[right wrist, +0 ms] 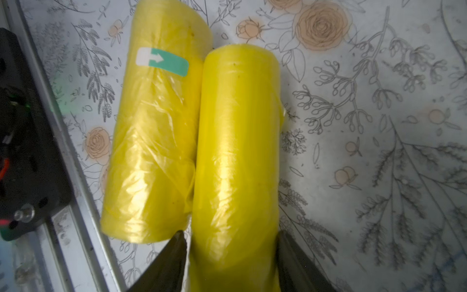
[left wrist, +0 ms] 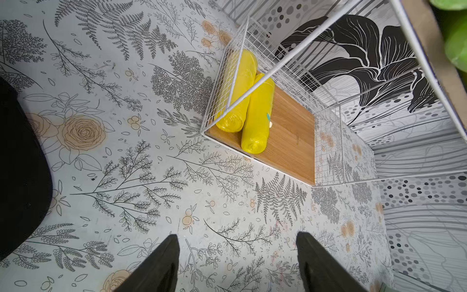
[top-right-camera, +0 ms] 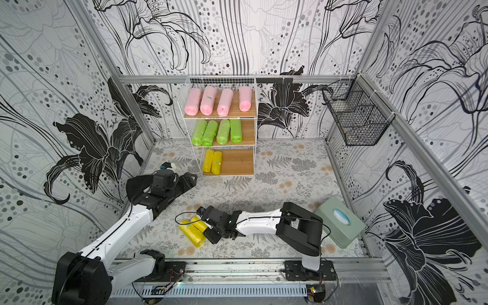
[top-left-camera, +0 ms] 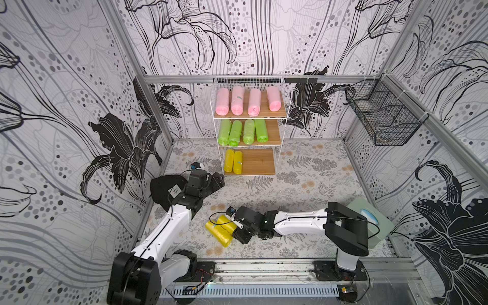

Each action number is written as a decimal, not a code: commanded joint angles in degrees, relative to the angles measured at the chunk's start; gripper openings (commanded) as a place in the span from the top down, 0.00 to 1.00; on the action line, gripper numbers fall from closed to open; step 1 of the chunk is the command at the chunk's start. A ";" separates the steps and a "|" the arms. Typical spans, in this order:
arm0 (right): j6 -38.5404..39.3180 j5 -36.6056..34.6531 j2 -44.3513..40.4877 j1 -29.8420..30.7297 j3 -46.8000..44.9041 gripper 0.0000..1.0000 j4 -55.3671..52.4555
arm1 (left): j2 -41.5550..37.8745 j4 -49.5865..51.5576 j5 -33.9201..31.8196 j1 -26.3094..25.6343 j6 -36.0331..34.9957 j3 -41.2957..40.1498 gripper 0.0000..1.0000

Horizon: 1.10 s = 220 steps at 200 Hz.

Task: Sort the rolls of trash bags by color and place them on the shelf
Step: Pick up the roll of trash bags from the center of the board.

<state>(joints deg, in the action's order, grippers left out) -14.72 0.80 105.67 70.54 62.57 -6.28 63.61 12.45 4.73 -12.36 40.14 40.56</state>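
A: Looking at the right gripper [right wrist: 230, 233]. Straddling something?

B: Straddling the plain yellow roll [right wrist: 237, 151] on the table [right wrist: 379, 75], near its close end. Sitting with one finger beside each flank; not managing to tell whether squeezing yet or merely touching.

A: Running which way from the fingers?

B: Stretching straight ahead of them, with the long axis pointing away from the palm, so pinching across the width. Lying snug against a second yellow roll [right wrist: 154, 141], the one wearing a teal sticker [right wrist: 164, 62], just outside one finger and nearly parallel.

A: Risking a snag there?

B: Probably dragging the neighbour a little when lifting, judging by the touching sides.

A: And checking the left gripper [left wrist: 237, 236]?

B: Hanging with fingers wide apart, gripping nothing, facing the shelf [top-left-camera: 274, 133], with its bottom board [left wrist: 290, 136] ahead of the fingers, carrying two yellow rolls [left wrist: 256, 116] and bare wood beside them.

A: Favouring which arm?

B: Favouring the right, being directly on the roll; leaving the left well apart from it, off toward the shelf.
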 commanded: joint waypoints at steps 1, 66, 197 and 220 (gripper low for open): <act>1.56 -1.40 1.45 0.41 1.33 0.43 -3.10 | -1.34 -1.61 -0.15 0.97 -0.85 -0.57 0.24; 1.91 -6.30 0.67 0.45 -0.87 0.56 -2.37 | -3.08 -1.02 -0.17 2.68 -1.03 -0.30 0.24; -15.99 -21.04 -13.16 -13.93 -2.90 0.65 -2.33 | -3.17 -5.95 8.65 2.83 2.71 -2.25 0.24; -18.76 -23.05 -8.96 -15.72 1.56 0.65 -1.89 | -3.32 -7.20 9.10 2.79 3.10 -3.43 0.24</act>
<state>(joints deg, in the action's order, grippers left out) -27.94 -19.00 93.43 55.55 58.85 -8.93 60.99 9.32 11.46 -9.80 42.22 38.61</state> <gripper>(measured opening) 0.362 0.757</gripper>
